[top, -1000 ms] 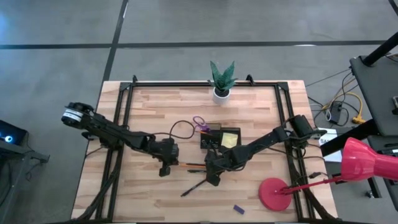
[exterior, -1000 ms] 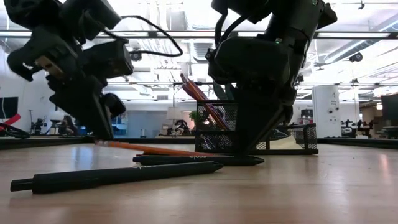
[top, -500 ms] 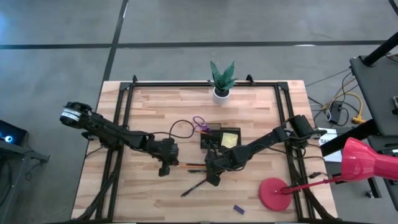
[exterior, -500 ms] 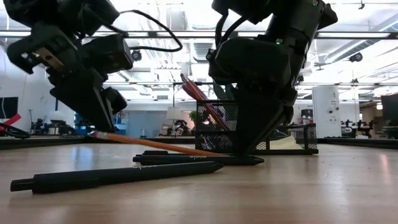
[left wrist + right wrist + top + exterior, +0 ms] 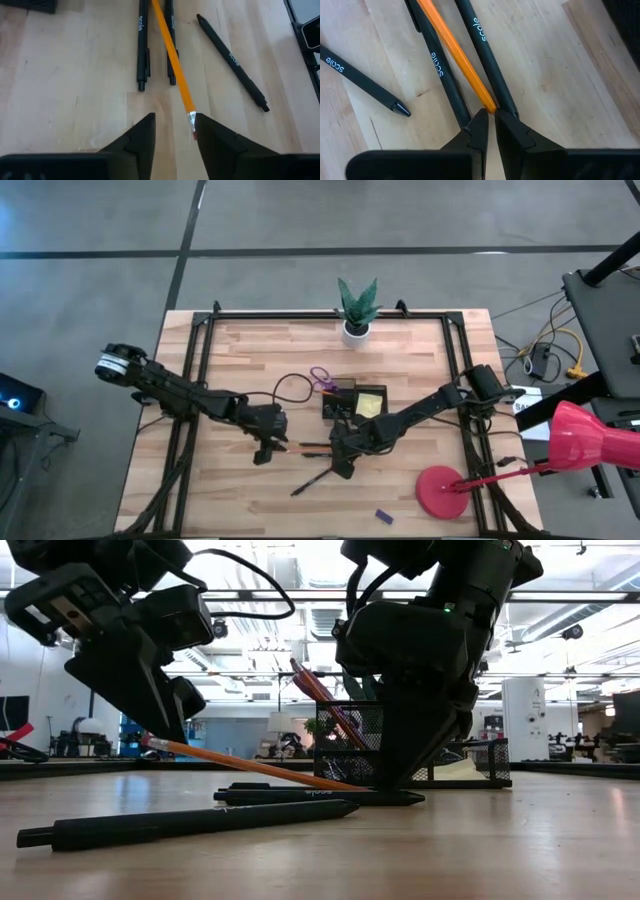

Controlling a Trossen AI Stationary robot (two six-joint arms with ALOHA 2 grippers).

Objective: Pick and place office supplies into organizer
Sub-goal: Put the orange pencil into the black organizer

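Note:
An orange pencil [image 5: 172, 55] lies slanted across black pens [image 5: 142, 50] on the wooden table. Its eraser end [image 5: 150, 743] is raised and its other end is down by my right gripper [image 5: 491, 122], which is shut on it. My left gripper [image 5: 174, 127] stands open around the eraser end. A third black pen [image 5: 190, 823] lies nearer the front edge. The black mesh organizer [image 5: 340, 392] holds a yellow sticky pad [image 5: 368, 405], with purple scissors [image 5: 320, 377] at its far left corner. A small blue block [image 5: 383, 516] lies near the front edge. My left gripper has the pencil's metal band and eraser [image 5: 192, 121] lying against the inner side of one finger [image 5: 210, 137]; the other finger stands clear of it. The fingers slant down from the table's left, along the pencil. My right gripper pinches the pencil's other end [image 5: 489, 106] between its fingertips, slanting steeply down from the right. That end stays low at the table between two black pens [image 5: 487, 60], and the pencil rises away from it.
A red lamp with a round base [image 5: 440, 492] stands at the front right. A potted plant [image 5: 357, 310] sits at the far edge. Bare wood lies at the table's left and near front.
The pencil's eraser end has risen off the table with my left gripper, which has tipped up a little. Its other end has stayed low at my right gripper, so the pencil now slants more steeply.

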